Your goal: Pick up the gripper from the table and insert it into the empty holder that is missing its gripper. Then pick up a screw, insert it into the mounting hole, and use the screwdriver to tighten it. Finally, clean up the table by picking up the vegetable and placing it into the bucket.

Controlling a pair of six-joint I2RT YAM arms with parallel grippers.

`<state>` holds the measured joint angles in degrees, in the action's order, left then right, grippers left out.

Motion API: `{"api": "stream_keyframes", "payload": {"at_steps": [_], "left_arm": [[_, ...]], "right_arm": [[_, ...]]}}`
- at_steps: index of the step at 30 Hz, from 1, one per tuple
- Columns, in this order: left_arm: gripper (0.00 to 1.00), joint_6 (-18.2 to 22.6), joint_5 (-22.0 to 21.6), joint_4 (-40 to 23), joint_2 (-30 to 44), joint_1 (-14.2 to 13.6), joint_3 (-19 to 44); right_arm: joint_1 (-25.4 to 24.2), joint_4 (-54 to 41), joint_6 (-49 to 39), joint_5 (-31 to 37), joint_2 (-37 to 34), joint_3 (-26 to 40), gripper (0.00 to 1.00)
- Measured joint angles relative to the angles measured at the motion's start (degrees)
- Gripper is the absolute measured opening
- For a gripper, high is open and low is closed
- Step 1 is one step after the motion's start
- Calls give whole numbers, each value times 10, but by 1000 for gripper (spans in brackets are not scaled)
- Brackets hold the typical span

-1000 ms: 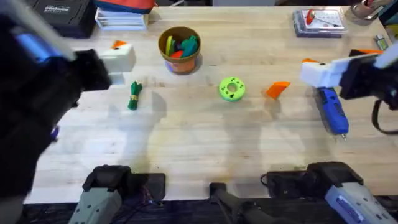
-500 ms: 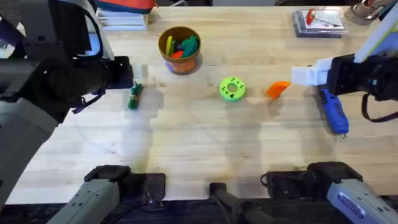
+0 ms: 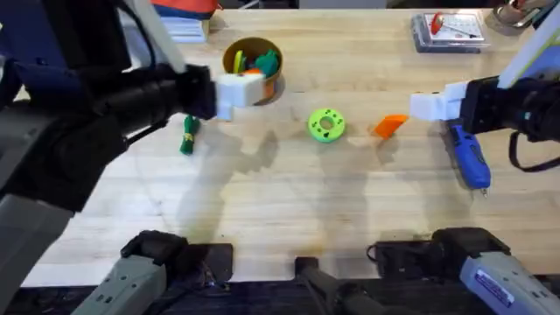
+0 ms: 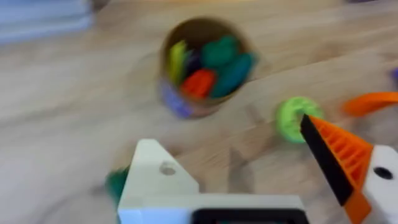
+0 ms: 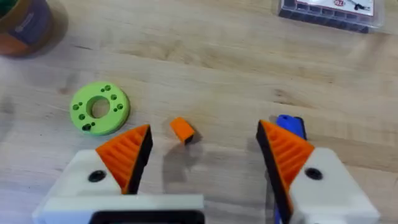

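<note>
The gripper (image 3: 391, 124) lies on the table (image 3: 289, 201) as an orange wedge, right of centre; it also shows as a small orange piece (image 5: 181, 129). My right gripper (image 3: 430, 105) hovers just right of it, open and holding nothing (image 5: 205, 149). The blue screwdriver (image 3: 468, 156) lies beneath the right arm. My left gripper (image 3: 238, 90) is open and holds nothing (image 4: 249, 168), hanging beside the orange-brown bucket (image 3: 254, 70), which holds toy pieces. The dark-green vegetable (image 3: 189, 134) lies left of the bucket, under the left arm. The holder is the bare white finger of my left gripper; the screw is out of view.
A lime-green disc with holes (image 3: 326, 124) sits mid-table between the bucket and the orange gripper. A clear case with red parts (image 3: 448, 31) stands at the back right. Boxes and books (image 3: 175, 26) line the back left. Bare wood spans the front half.
My left arm has swung right from the table's left edge, past the vegetable, to the bucket's side. The right gripper shifted slightly left early on, then held still.
</note>
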<state>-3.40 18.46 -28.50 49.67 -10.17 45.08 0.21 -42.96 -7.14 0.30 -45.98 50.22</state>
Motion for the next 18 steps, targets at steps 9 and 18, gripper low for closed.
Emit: {"api": "stream_keyframes", "payload": {"at_steps": [9, 18], "left_arm": [[985, 0, 87, 70, -5, -73, 0], [985, 0, 94, 3, -5, -73, 0]], "right_arm": [[0, 0, 0, 0, 0, 0, 994], [0, 0, 0, 0, 0, 0, 994]]}}
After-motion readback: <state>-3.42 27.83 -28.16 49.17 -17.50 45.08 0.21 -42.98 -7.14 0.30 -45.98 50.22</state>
